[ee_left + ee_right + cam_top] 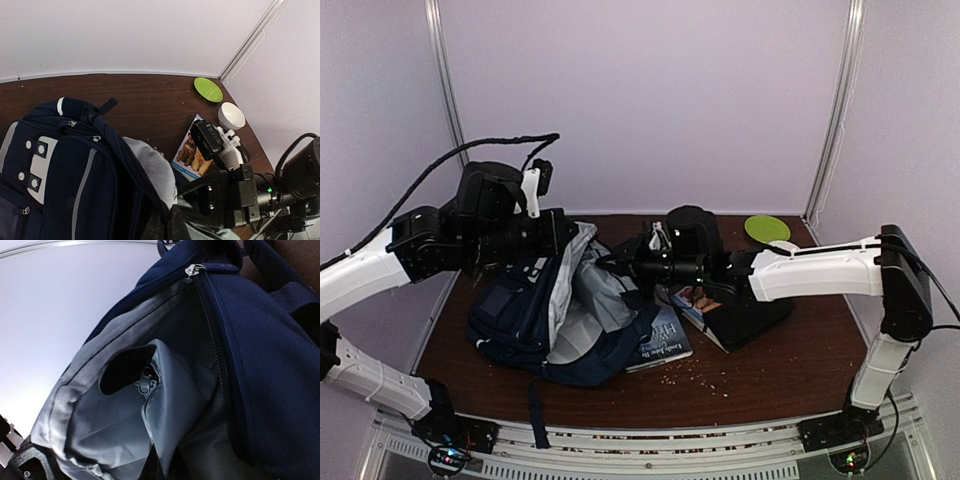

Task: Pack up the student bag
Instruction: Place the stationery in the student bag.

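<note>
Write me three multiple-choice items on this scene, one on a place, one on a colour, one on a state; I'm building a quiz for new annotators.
1. Where on the table is the green plate?
A) near left corner
B) far right corner
C) middle of the near edge

2. What colour is the lining of the student bag?
A) red
B) yellow
C) light grey

3. The bag's main compartment is:
A) unzipped and gaping
B) zipped shut
C) taped shut

Answers:
1 B: in the top view the plate lies by the back wall at the right.
2 C: the right wrist view looks straight onto grey fabric inside the navy shell.
3 A: the zip teeth stand parted and the inside shows.
</note>
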Action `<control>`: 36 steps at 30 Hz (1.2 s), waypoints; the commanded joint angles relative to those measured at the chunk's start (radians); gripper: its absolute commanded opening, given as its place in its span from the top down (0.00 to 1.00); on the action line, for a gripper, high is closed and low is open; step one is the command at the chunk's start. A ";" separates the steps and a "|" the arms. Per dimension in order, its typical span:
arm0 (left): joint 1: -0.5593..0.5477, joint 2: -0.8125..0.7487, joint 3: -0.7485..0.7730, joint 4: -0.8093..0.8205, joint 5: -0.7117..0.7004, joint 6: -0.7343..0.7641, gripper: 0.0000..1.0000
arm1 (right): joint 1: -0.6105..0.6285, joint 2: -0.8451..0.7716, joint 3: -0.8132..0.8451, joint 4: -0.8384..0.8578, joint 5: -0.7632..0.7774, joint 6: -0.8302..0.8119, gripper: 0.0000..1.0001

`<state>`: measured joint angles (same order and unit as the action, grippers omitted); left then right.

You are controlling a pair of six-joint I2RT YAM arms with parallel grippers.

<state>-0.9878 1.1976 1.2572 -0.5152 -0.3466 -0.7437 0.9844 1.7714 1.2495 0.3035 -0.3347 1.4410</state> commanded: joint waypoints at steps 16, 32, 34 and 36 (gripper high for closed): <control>0.001 -0.026 -0.056 0.175 -0.062 -0.003 1.00 | -0.030 -0.136 0.055 -0.557 0.020 -0.568 0.53; 0.001 -0.013 -0.037 0.150 -0.047 0.005 1.00 | 0.128 0.065 0.310 -0.925 0.023 -0.926 0.23; 0.001 -0.014 -0.034 0.147 -0.042 0.005 1.00 | 0.138 0.096 0.319 -0.936 0.032 -0.927 0.23; 0.002 -0.019 -0.034 0.149 -0.039 0.002 1.00 | 0.139 0.117 0.315 -0.930 0.053 -0.907 0.27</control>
<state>-0.9901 1.1995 1.1797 -0.5167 -0.3546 -0.7502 1.1156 1.8545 1.5314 -0.6003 -0.3149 0.5461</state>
